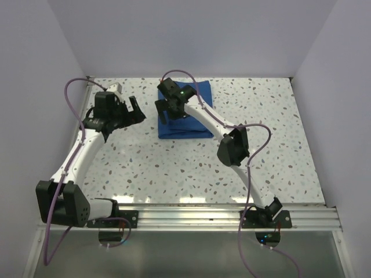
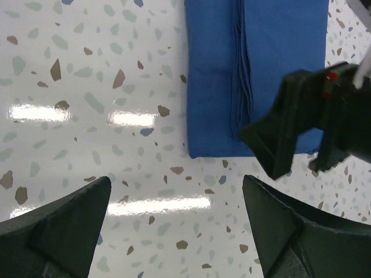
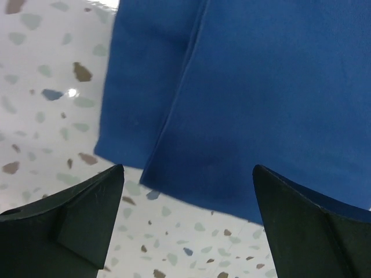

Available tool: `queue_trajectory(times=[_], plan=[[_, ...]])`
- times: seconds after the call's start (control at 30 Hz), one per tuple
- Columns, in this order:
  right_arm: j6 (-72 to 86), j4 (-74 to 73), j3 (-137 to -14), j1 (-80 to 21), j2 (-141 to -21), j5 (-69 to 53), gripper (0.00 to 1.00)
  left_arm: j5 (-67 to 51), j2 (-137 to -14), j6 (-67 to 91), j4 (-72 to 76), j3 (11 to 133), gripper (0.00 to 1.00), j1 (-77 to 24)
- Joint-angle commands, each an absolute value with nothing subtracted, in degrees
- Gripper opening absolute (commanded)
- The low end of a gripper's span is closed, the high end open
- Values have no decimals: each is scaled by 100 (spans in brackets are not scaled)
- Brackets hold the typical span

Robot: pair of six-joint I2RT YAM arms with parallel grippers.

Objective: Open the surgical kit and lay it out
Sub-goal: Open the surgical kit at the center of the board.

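The kit point(image 1: 179, 128) is lying folded shut toward the back of the speckled worktop point(image 1: 261, 145). I am holding my right tool point(image 3: 188, 231) just over the kit's left edge, and its fingers are standing wide apart, gripping nothing. I am holding my left tool point(image 2: 174, 231) out to the left of the kit, not touching it, with its fingers wide apart too and nothing in them.

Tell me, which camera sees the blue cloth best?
The top camera: it shows the whole folded blue cloth, though the right arm crosses it. The left wrist camera shows its near end and layered folds; the right wrist camera, only one corner up close.
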State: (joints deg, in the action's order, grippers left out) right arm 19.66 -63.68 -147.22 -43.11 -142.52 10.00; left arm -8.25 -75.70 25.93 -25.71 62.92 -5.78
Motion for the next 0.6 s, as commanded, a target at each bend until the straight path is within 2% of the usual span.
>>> queue_trajectory(times=[0.0,0.17,0.3,0.33,0.4,0.43,0.5,0.53,0.57], plan=[[1810,-6469,-15240,-4263,-14510,1397,96,-976,-6953,2742,-2777,6109,100,-615],[1925,-5933,-14678,-4289,-14537,1423,96,-871,-6601,2602,-3093,6091,100,-615],[1872,-6160,-14923,-4385,-14870,1643,91,-782,-6574,2444,-3260,6205,100,-615],[1863,-6187,-14941,-4412,-14906,1678,81,-747,-6583,2426,-3296,6222,100,-607],[1846,-6240,-14819,-4473,-14959,1740,69,-686,-6583,2391,-3331,6249,100,-606],[1846,-6258,-14784,-4482,-14959,1723,56,-572,-6627,2382,-3375,6258,100,-606],[1759,-6328,-14731,-4482,-14959,1731,44,-562,-6714,2356,-3384,6328,100,-606],[1732,-6346,-14713,-4465,-14924,1731,21,-580,-6767,2355,-3366,6346,100,-615],[1705,-6363,-14713,-4447,-14863,1775,13,-597,-6889,2364,-3340,6389,100,-615]])
